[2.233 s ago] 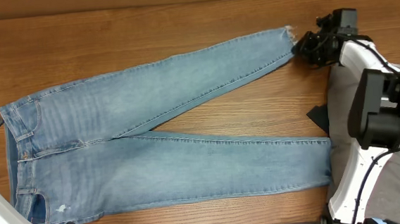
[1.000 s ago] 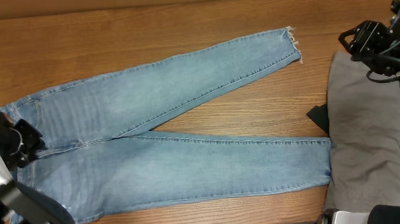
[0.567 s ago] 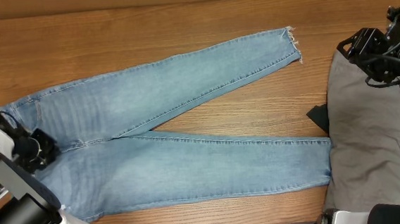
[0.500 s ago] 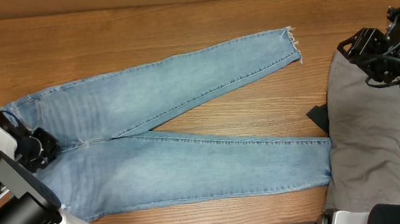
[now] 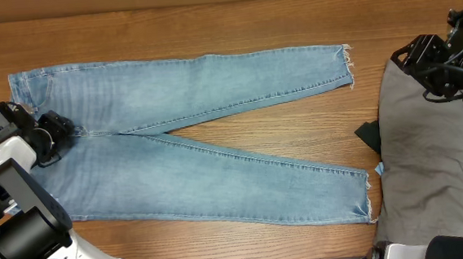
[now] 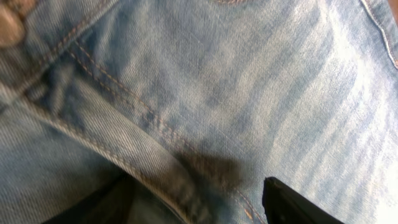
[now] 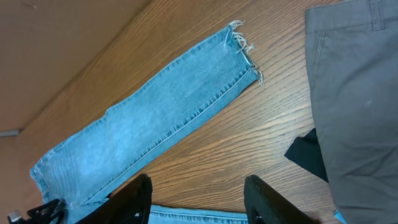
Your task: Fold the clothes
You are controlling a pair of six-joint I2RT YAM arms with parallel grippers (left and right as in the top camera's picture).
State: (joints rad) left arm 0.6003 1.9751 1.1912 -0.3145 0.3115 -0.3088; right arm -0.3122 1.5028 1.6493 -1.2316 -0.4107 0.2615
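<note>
The left fingers (image 6: pixel 292 202) are released and partly open. Their tips are down against the denim of the jeans (image 6: pixel 236 81), with a stitched seam running through the gap between them. From overhead they sit on the waist end of the jeans, close to where the two legs part, near the left edge of the desk (image 5: pixel 208 25). The jeans lie flat with the waist toward the left edge. One leg runs along the far side to a frayed hem. The other slants toward the near right corner, and its frayed hem ends just beside the grey trousers (image 5: pixel 425 157). The right fingers (image 7: pixel 264 199) are also released and grasp nothing. They are held above the desk by the far right corner, over the far end of the grey trousers, which lie along the right edge. A small black piece (image 5: pixel 368 136) shows at the trousers' left side.
</note>
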